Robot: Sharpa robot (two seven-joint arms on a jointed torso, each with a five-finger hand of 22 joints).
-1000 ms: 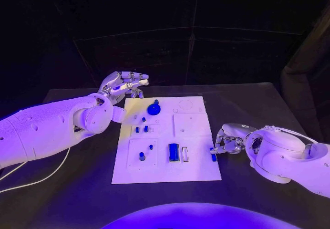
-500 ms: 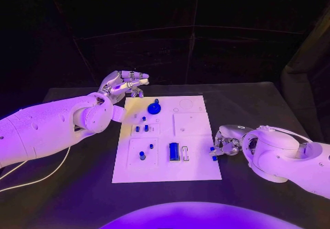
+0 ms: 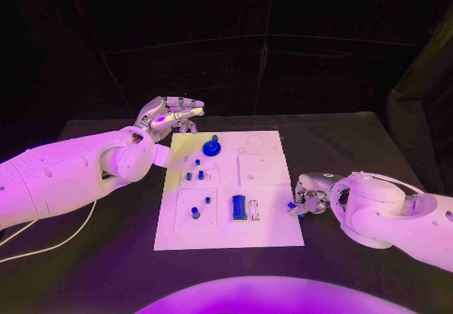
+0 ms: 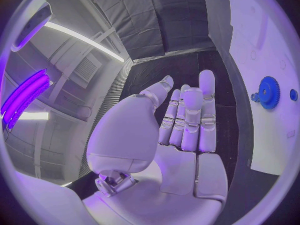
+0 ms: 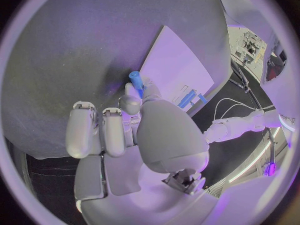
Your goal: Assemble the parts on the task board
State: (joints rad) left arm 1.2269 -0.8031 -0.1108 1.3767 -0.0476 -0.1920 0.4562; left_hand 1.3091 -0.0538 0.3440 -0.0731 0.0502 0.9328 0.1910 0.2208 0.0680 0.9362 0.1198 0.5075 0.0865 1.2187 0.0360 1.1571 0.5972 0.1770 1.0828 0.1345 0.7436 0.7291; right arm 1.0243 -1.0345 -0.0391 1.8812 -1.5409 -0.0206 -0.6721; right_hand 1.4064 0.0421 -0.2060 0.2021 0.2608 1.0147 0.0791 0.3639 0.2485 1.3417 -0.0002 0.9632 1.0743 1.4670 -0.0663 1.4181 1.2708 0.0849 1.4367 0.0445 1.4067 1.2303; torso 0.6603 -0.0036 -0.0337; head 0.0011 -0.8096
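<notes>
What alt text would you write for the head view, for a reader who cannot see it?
A white task board lies on a black table with small blue parts on it. The right robot hand pinches a blue part at the board's right edge; the left robot hand hovers open beyond its far-left corner.

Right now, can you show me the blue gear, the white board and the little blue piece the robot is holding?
blue gear (image 3: 211, 149), head view, its round face.
white board (image 3: 269, 232), head view, bare near corner.
little blue piece (image 5: 135, 78), right wrist view, its upper end.

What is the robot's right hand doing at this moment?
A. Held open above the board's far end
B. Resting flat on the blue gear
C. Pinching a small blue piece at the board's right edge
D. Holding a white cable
C: the right hand pinches a small blue piece in its fingertips, beside the right edge of the task board.
</notes>
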